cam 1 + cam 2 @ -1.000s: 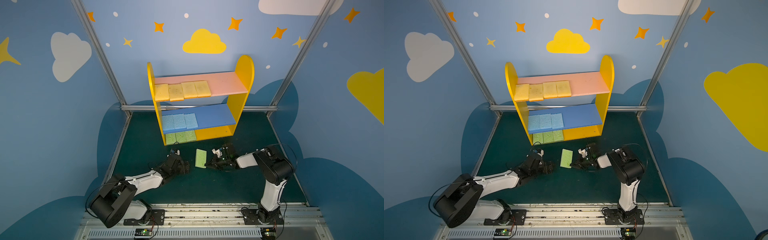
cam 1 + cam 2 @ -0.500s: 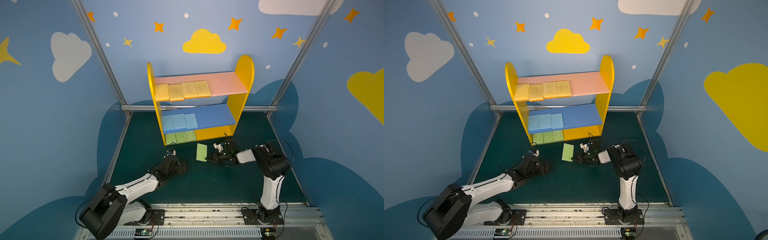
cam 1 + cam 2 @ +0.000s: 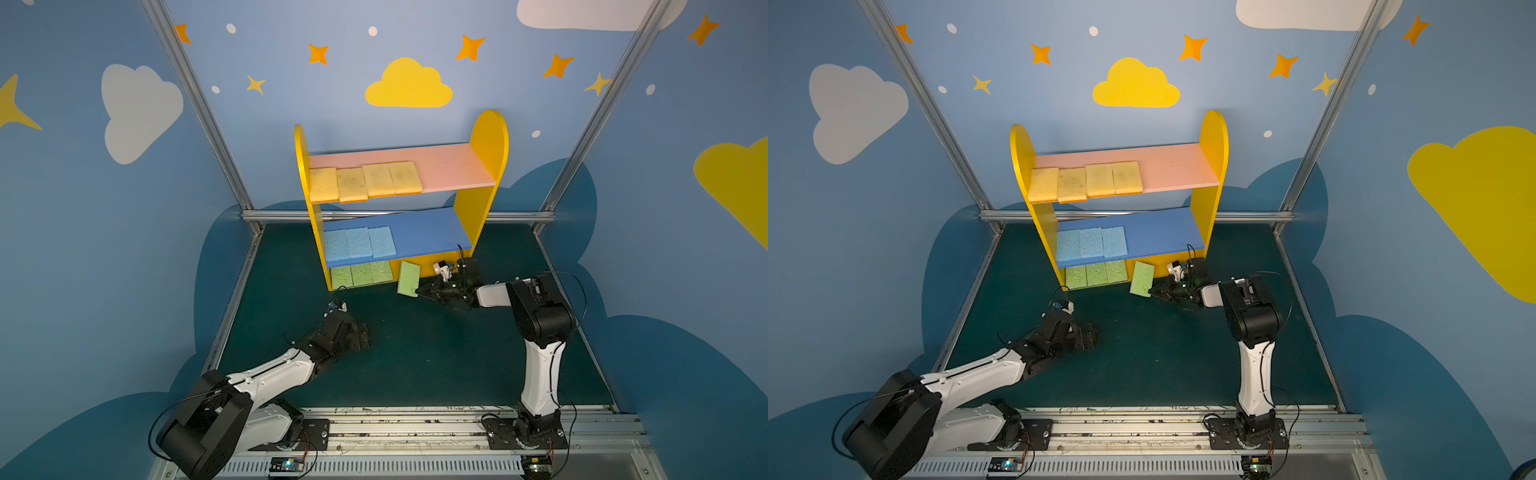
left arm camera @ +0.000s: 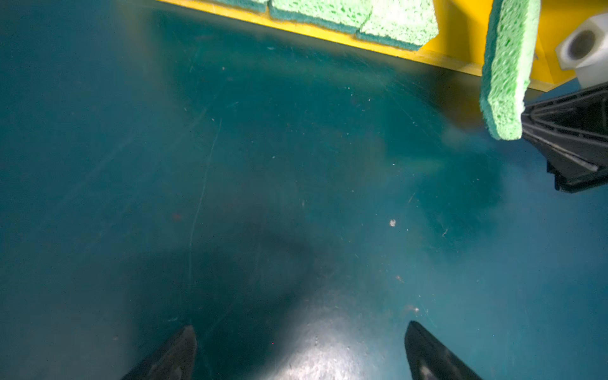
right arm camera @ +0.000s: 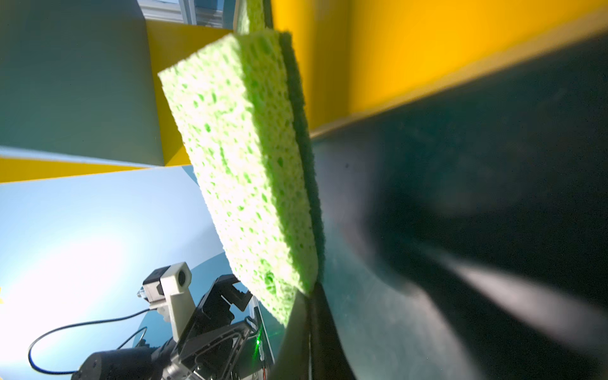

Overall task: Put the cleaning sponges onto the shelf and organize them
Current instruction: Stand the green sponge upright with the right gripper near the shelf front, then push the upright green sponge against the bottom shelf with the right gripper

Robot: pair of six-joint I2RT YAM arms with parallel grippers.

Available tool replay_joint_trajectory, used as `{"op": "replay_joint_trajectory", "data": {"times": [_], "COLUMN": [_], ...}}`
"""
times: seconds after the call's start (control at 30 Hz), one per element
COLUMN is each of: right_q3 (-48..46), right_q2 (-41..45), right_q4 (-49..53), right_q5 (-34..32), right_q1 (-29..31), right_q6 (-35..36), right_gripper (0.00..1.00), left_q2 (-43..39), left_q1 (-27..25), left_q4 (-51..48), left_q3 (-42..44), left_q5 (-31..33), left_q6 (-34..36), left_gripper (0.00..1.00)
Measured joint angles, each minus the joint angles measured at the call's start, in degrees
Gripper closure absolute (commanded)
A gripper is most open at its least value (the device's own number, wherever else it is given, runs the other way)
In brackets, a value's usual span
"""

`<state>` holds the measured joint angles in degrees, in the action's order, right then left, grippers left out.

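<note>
The shelf (image 3: 486, 145) stands at the back edge of the dark green mat (image 3: 415, 353), and ten of the cleaning sponges lie on it, sorted by colour. Four yellow sponges (image 3: 365, 183) lie side by side at the left end of the pink board (image 3: 453, 166), reaching its front edge. Three blue sponges (image 3: 359, 243) sit in a row at the left end of the blue board (image 3: 428, 232). Three green sponges (image 3: 361, 273) line the left end of the yellow base (image 4: 460, 49), edge to edge.

The fourth green sponge (image 3: 408, 278) is off the mat, tilted, pinched at its near corner by the right gripper (image 3: 422, 289) — the jaws are clamped tight on it. Its far end reaches over the front edge of the base, just right of the green row with a gap between them. Whether it touches the base cannot be told. The right wrist view shows a darker green layer on one face of this sponge (image 5: 243, 158).

The left gripper (image 3: 361, 332) hangs low over the left half of the mat, well in front of the shelf — its fingers (image 4: 187, 332) are spread wide, with nothing but bare mat between them.
</note>
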<state>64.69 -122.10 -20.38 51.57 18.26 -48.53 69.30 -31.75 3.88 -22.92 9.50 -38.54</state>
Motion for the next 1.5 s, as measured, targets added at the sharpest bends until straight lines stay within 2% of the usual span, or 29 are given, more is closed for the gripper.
{"op": "replay_joint_trajectory", "data": {"times": [0.4,0.67,0.97,1.07,1.2,1.5], "right_q3": [15.61,17.51,18.56,18.67,18.67,18.23], "right_q2": [-6.82,-6.75,-6.62,-6.56,-6.47,-6.1], "right_q4": [16.37,22.73,26.43,26.97,27.15,26.82], "right_q5": [1.14,1.84,2.58,2.67,2.71,2.32], "right_q1": [-0.66,-0.74,-0.76,-0.76,-0.76,-0.76], "right_q6": [8.2,11.3,11.3,11.15,11.43,11.52], "right_gripper": [1.0,1.0,1.0,0.84,0.69,0.65], "left_q2": [0.24,0.24,0.24,0.24,0.2,-0.55], "left_q1": [1.16,1.77,2.4,2.49,2.54,2.67], "left_q4": [-0.39,-0.96,-1.6,-1.75,-1.77,-2.4], "left_q3": [0.0,0.0,-0.02,-0.09,-0.11,-0.17], "left_q5": [-0.24,-0.5,-0.72,-0.79,-0.9,-0.98], "left_q6": [1.09,1.29,2.19,2.32,2.34,2.34], "left_gripper": [0.02,0.02,0.01,0.01,0.01,0.01]}}
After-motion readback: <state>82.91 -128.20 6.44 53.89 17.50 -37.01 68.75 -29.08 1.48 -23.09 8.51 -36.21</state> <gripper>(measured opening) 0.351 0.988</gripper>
